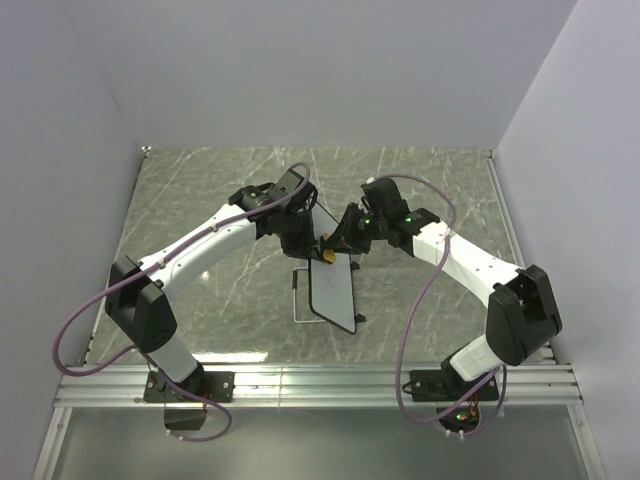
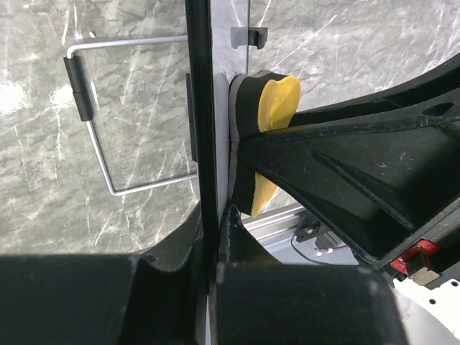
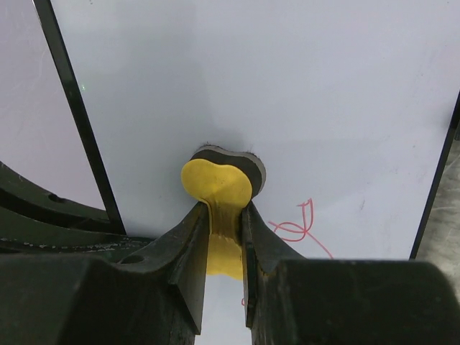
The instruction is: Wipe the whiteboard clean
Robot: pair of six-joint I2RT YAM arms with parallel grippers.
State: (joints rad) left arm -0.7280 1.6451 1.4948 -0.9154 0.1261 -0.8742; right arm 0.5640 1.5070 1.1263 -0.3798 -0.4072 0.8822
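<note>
The whiteboard (image 1: 335, 290) is white with a thin black frame and stands tilted mid-table on its wire stand. My left gripper (image 1: 303, 243) is shut on its top edge; in the left wrist view the black frame (image 2: 202, 129) runs between my fingers (image 2: 165, 251). My right gripper (image 1: 338, 247) is shut on the yellow bone-shaped eraser (image 3: 219, 198), whose dark felt side presses against the board face (image 3: 287, 93). A red scribble (image 3: 295, 228) lies just right of the eraser. The eraser also shows in the left wrist view (image 2: 272, 126).
The board's wire stand (image 2: 93, 122) sits behind the board on the marble table (image 1: 200, 200). An aluminium rail (image 1: 320, 385) runs along the near edge by the arm bases. Grey walls enclose the table.
</note>
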